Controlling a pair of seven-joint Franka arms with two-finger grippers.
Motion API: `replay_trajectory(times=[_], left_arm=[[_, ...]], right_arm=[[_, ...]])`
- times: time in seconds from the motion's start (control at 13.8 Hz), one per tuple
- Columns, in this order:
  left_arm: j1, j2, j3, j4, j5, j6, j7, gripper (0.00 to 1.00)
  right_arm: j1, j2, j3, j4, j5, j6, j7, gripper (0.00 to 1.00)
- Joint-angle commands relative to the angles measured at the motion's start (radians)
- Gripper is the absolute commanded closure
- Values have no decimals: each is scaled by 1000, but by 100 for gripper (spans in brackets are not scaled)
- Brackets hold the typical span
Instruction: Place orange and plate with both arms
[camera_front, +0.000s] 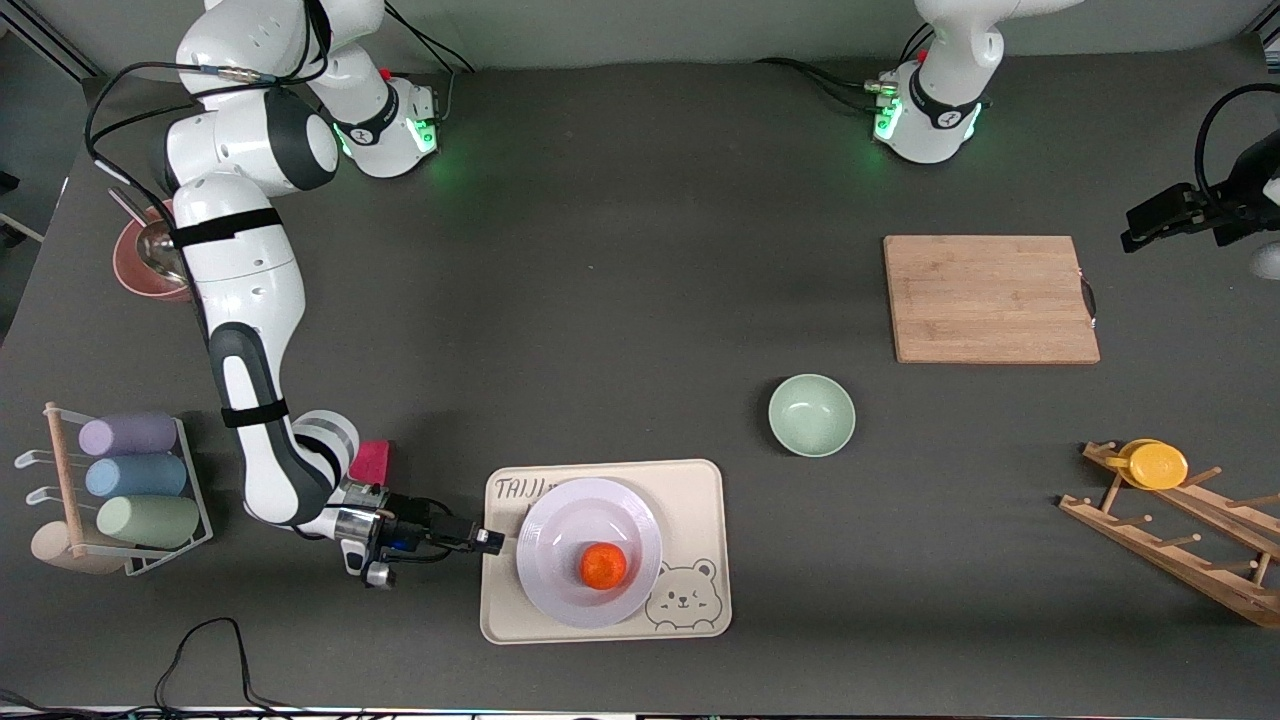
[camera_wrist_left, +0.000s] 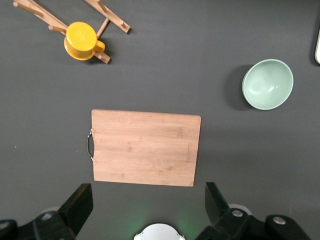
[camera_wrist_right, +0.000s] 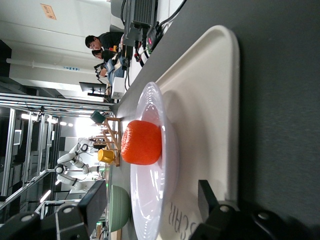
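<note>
The orange (camera_front: 603, 565) lies in the white plate (camera_front: 560, 520), which rests on the cream bear tray (camera_front: 700, 500) near the front camera. In the right wrist view the orange (camera_wrist_right: 141, 142) sits in the plate (camera_wrist_right: 150, 200) just ahead of my fingers. My right gripper (camera_front: 490, 541) is low at the tray's edge toward the right arm's end, open, its tips just short of the plate's rim and holding nothing. My left gripper (camera_front: 1140, 228) hangs open and empty, high above the table beside the wooden cutting board (camera_wrist_left: 145, 147). That arm is still moving slowly.
A pale green bowl (camera_front: 811, 415) stands between tray and cutting board (camera_front: 990, 298). A wooden peg rack with a yellow cup (camera_front: 1157, 465) is at the left arm's end. A rack of pastel cups (camera_front: 140, 478), a magenta block (camera_front: 372, 462) and a reddish bowl (camera_front: 150, 265) sit at the right arm's end.
</note>
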Motion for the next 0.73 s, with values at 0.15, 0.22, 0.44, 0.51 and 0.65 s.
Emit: replay_trajectory(times=[0.15, 0.22, 0.44, 0.51, 0.65], left_arm=[[4, -14, 2, 6, 16, 8, -3, 0], [4, -14, 9, 6, 14, 8, -4, 0], [2, -14, 14, 9, 16, 16, -3, 0], [4, -14, 14, 12, 14, 16, -3, 0], [4, -16, 16, 25, 16, 5, -3, 0]], right_arm=[[8, -117, -14, -84, -39, 18, 162, 17], [8, -142, -14, -95, -42, 16, 193, 17], [10, -248, -16, -159, -109, 10, 298, 17], [7, -289, -16, -186, -162, 8, 328, 16], [-14, -393, -19, -266, -271, -5, 371, 13]])
